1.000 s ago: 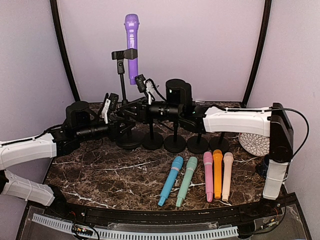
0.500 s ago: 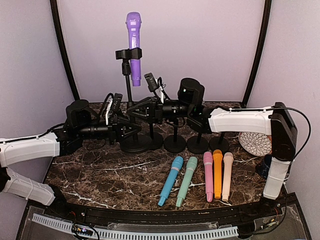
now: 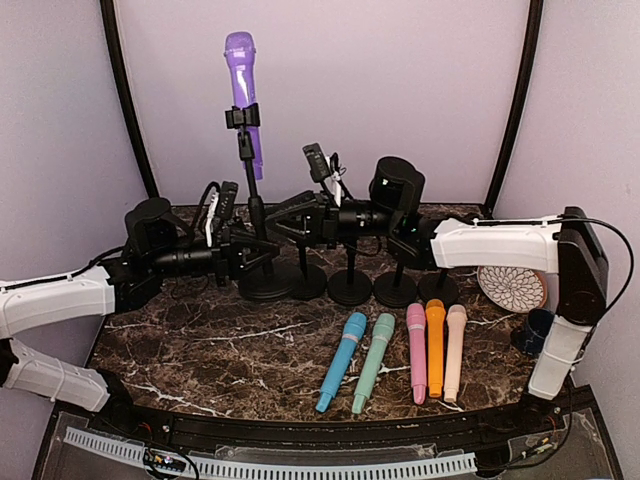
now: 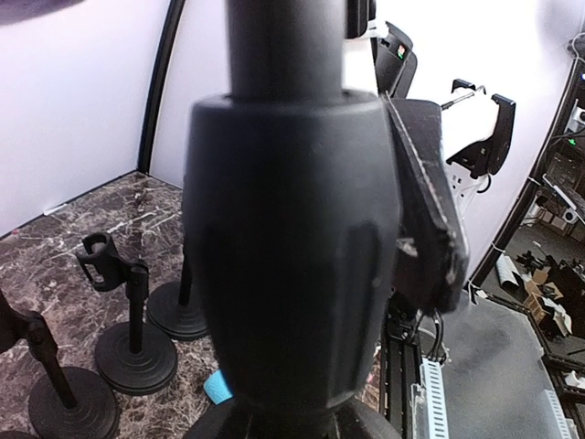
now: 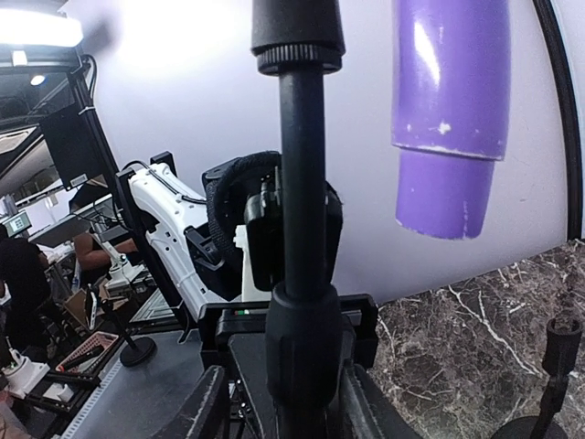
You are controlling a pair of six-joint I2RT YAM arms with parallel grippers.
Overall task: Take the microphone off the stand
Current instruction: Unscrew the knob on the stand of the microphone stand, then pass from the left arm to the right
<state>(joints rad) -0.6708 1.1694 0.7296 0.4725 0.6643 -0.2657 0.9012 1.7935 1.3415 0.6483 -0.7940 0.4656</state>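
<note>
Here the microphone [image 3: 240, 70] sits high above the left claw [image 3: 262, 254] pinching its stand [image 3: 250, 176]; right claw [image 3: 279, 222] spread.

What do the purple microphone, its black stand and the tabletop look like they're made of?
Purple microphone: likely plastic, smooth and glossy, with light glints and small scuffs near its tail.
Stand: matte black, perhaps metal rod with a plastic collar; the look leaves it open.
Tabletop: dark brown, white-veined, marble or a printed imitation.
</note>
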